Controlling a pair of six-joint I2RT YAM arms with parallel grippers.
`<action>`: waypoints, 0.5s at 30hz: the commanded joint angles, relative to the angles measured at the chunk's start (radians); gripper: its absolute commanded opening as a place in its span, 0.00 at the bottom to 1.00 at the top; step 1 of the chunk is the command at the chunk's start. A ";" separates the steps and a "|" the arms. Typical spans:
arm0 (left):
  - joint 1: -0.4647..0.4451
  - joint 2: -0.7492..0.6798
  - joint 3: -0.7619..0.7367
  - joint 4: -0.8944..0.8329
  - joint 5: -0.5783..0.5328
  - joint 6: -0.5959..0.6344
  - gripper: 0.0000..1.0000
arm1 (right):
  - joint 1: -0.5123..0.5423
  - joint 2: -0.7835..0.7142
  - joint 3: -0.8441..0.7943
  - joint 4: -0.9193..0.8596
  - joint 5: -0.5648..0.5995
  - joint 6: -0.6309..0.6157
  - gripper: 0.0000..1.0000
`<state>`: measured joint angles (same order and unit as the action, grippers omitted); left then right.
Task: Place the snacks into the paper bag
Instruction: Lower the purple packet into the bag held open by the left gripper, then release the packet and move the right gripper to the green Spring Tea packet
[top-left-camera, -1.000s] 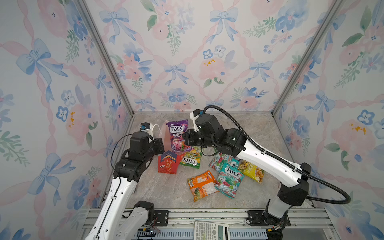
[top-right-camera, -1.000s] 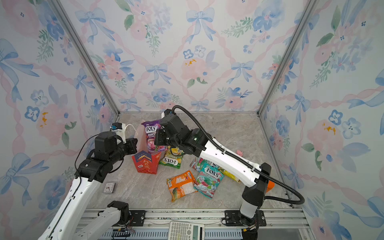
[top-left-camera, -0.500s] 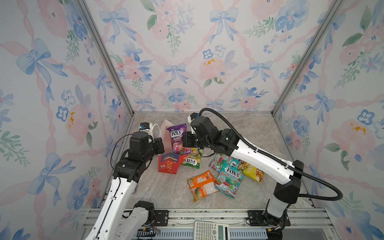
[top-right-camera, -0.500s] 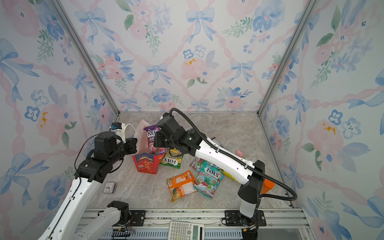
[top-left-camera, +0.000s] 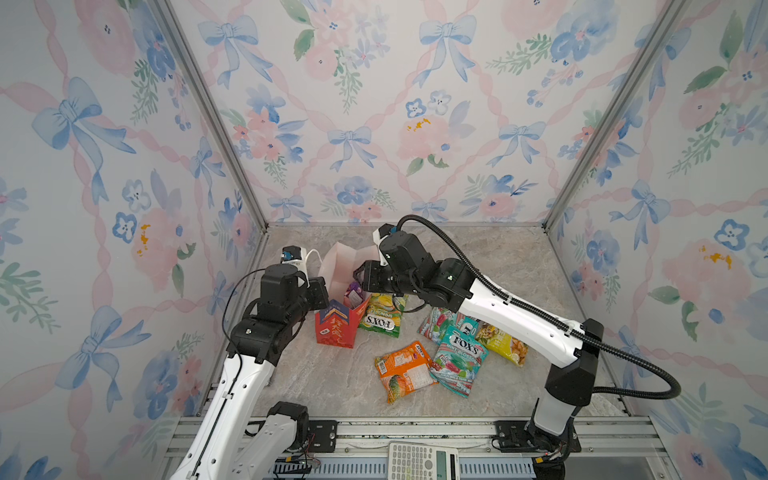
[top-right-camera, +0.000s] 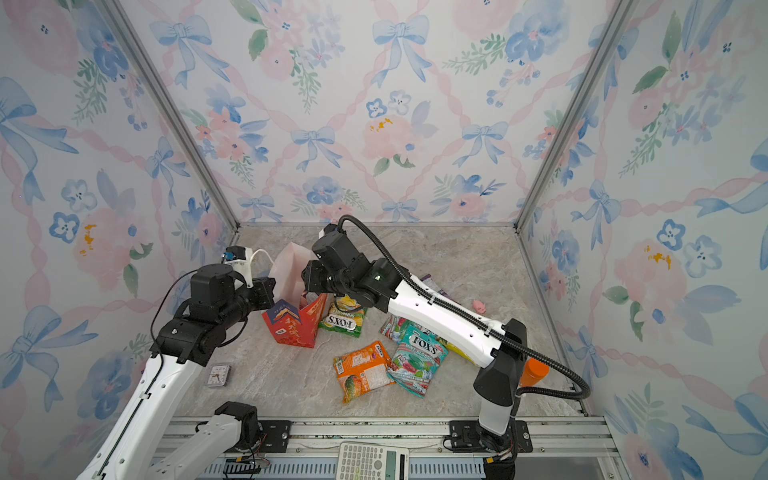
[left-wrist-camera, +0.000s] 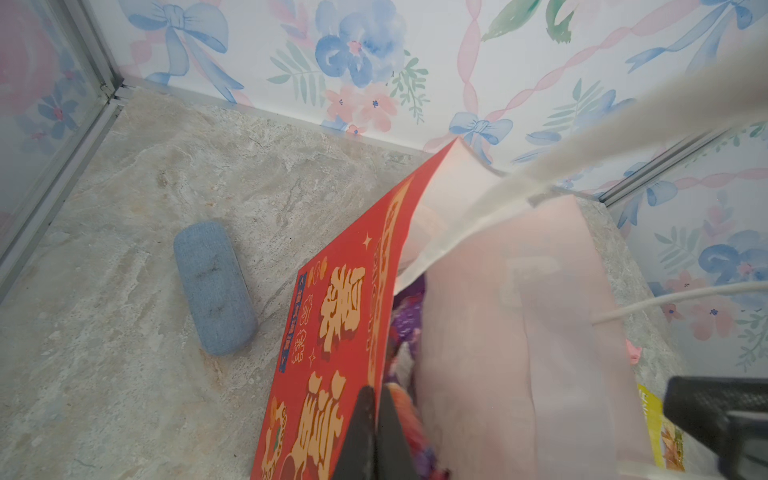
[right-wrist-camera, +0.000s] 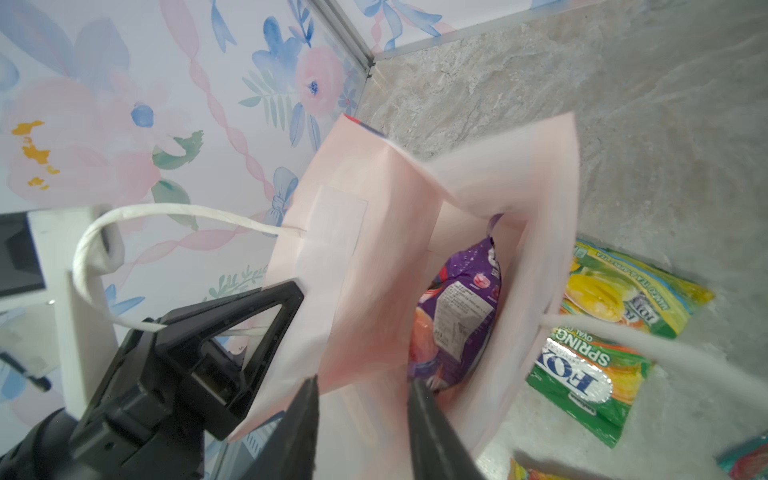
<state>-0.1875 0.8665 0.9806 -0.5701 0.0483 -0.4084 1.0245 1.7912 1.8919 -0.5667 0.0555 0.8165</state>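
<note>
The purple packet (right-wrist-camera: 457, 316) has just dropped. A moment ago the right gripper (right-wrist-camera: 361, 384) held it over the paper bag (top-left-camera: 336, 328); now it lies deep inside, and the fingers stand open and empty. The left gripper (left-wrist-camera: 376, 395) pinches the bag's red wall to hold it up. One more snack is in. The green packet (top-left-camera: 380, 318) lies just beside the bag, and the orange packet (top-left-camera: 405, 370), teal packet (top-left-camera: 455, 357) and yellow packet (top-left-camera: 505, 345) wait nearby. A white rope handle (right-wrist-camera: 648, 347) hangs by the mouth and could catch.
</note>
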 joint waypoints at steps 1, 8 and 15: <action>-0.003 -0.008 -0.011 0.013 0.010 0.022 0.00 | -0.012 -0.016 -0.022 0.077 -0.046 -0.010 0.48; -0.002 -0.003 -0.013 0.013 0.006 0.026 0.00 | -0.030 -0.034 -0.018 0.164 -0.144 -0.053 0.51; -0.002 0.007 -0.013 0.018 0.009 0.026 0.00 | -0.059 -0.128 -0.055 0.149 -0.167 -0.153 0.51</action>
<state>-0.1875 0.8677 0.9741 -0.5777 0.0486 -0.4015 0.9897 1.7527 1.8652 -0.4335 -0.0875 0.7315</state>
